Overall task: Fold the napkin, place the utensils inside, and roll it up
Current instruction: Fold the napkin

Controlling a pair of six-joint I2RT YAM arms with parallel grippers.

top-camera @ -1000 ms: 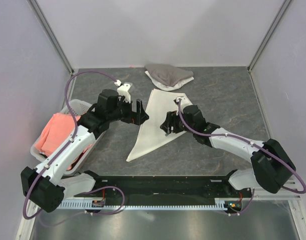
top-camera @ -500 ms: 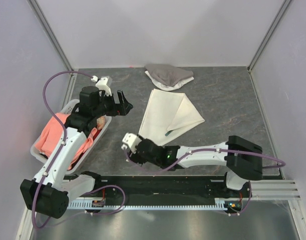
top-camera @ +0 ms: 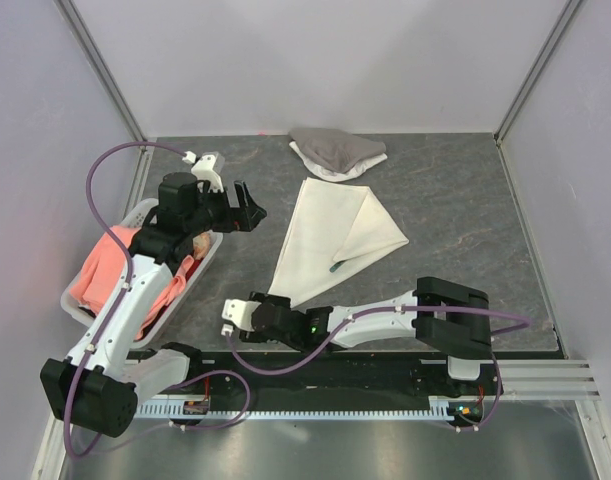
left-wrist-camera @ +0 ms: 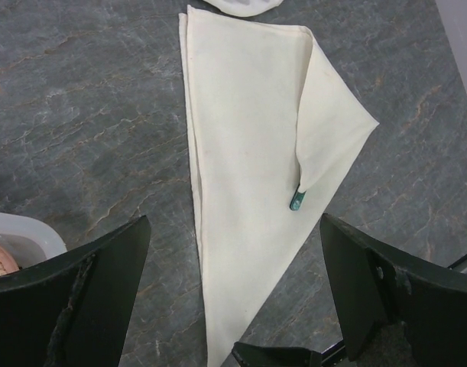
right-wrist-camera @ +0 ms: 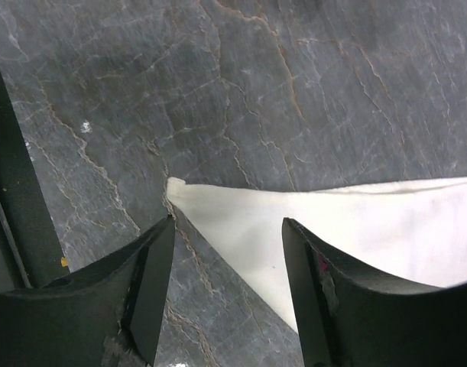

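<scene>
Tabletop [top-camera: 455, 200] of grey stone pattern carries everything you are working with. On it the napkin [top-camera: 325, 235] lies flat, folded into a long cream triangle whose narrow tip points toward the arm bases, with one flap turned over along its right side. Left of the napkin you have a white basket [top-camera: 207, 262] holding a salmon-pink cloth [top-camera: 105, 265]. Beyond the napkin's far edge and just beside it sits a grey-and-white cloth heap [top-camera: 335, 150]. Your left gripper [left-wrist-camera: 233, 220] hangs above the table just left of the napkin, jaws wide apart and holding nothing. Your right gripper [right-wrist-camera: 229, 225] is low at the napkin's near tip, jaws apart with that tip just beyond them, not clamped. One utensil [left-wrist-camera: 296, 200] shows only a dark end poking out from under the napkin's flap.
</scene>
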